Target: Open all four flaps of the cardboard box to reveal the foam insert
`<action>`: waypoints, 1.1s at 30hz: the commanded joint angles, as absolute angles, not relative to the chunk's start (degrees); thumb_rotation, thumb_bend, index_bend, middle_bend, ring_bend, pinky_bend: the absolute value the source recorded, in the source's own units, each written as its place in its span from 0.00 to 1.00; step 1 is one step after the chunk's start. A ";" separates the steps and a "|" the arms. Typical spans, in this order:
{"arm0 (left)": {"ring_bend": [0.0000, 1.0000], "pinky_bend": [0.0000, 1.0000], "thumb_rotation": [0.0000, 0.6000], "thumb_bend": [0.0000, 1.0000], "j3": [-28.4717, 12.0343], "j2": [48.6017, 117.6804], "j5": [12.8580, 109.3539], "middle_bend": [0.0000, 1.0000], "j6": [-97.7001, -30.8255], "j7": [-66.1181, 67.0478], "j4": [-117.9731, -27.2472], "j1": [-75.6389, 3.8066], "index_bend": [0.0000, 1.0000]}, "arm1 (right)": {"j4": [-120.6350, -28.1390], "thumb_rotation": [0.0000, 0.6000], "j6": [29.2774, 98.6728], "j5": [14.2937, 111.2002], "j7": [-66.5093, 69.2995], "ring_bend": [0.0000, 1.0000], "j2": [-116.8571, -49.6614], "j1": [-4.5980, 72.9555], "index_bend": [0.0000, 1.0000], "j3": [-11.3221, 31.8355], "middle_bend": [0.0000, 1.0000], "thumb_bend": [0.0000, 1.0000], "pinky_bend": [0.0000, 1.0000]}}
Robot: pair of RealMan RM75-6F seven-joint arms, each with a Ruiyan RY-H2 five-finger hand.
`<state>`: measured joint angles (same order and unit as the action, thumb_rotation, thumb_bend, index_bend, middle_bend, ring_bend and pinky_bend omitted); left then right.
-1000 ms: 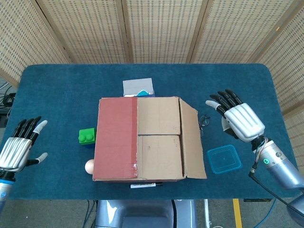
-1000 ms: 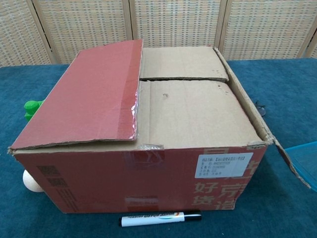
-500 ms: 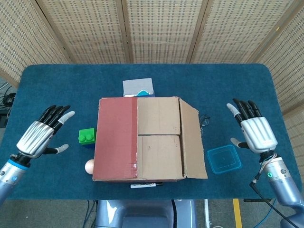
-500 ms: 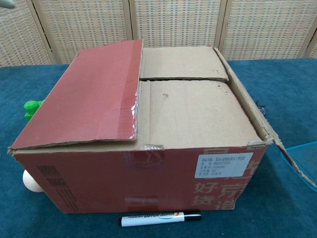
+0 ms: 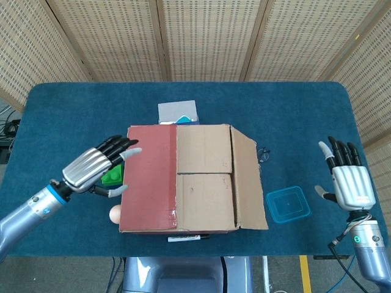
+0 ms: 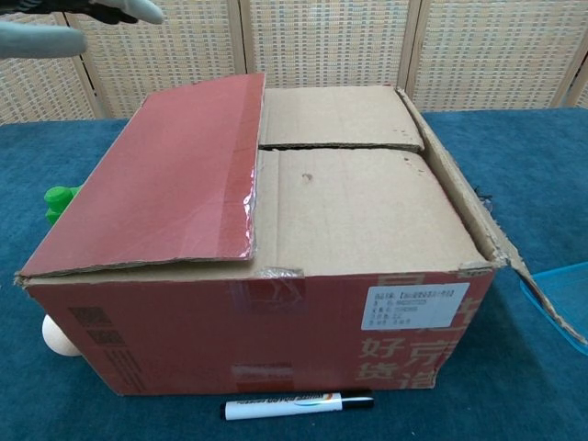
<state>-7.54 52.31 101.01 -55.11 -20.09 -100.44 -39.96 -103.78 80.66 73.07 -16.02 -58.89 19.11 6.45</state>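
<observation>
The cardboard box (image 5: 183,180) sits in the middle of the blue table. Its red left flap (image 5: 149,177) lies folded down over the top. The two plain inner flaps (image 5: 204,174) are shut, and the right flap (image 5: 247,180) hangs outward over the box's right side. No foam shows. My left hand (image 5: 98,166) hovers with fingers spread just left of the red flap, its fingertips at the flap's left edge. In the chest view only its fingertips (image 6: 83,23) show at the top left. My right hand (image 5: 347,180) is spread wide at the table's right edge, far from the box (image 6: 266,248).
A green block (image 5: 111,177) and a pale egg-shaped ball (image 5: 115,213) lie left of the box, under my left hand. A blue lid (image 5: 287,204) lies right of the box. A marker (image 6: 299,404) lies in front, and a grey and white packet (image 5: 178,113) behind.
My left hand has swung in from the table's left edge to the red flap's left edge. My right hand has drawn back rightward and toward the front. The box has not changed.
</observation>
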 commanded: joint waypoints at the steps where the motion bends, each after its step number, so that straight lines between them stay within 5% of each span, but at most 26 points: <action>1: 0.00 0.00 0.14 0.66 -7.76 52.35 103.17 0.00 -51.23 -24.04 -99.96 -44.68 0.06 | -103.41 1.00 81.35 73.10 -15.66 0.00 -59.47 18.24 0.00 6.29 0.00 0.18 0.00; 7: 0.00 0.00 0.10 0.84 -8.85 55.99 103.36 0.01 -46.39 -27.18 -98.14 -51.96 0.14 | -102.60 1.00 82.06 72.98 -14.88 0.00 -60.42 16.54 0.00 6.05 0.00 0.18 0.00; 16: 0.00 0.00 0.10 0.84 -9.16 59.55 102.05 0.10 -41.92 -26.63 -97.29 -57.99 0.28 | -102.27 1.00 82.25 73.16 -14.46 0.00 -60.56 15.47 0.00 6.44 0.00 0.18 0.00; 33: 0.00 0.00 0.10 0.78 -8.92 64.35 95.42 0.15 -35.48 -19.69 -96.84 -63.68 0.36 | -101.93 1.00 81.21 73.17 -12.13 0.00 -60.14 14.29 0.00 7.35 0.00 0.18 0.00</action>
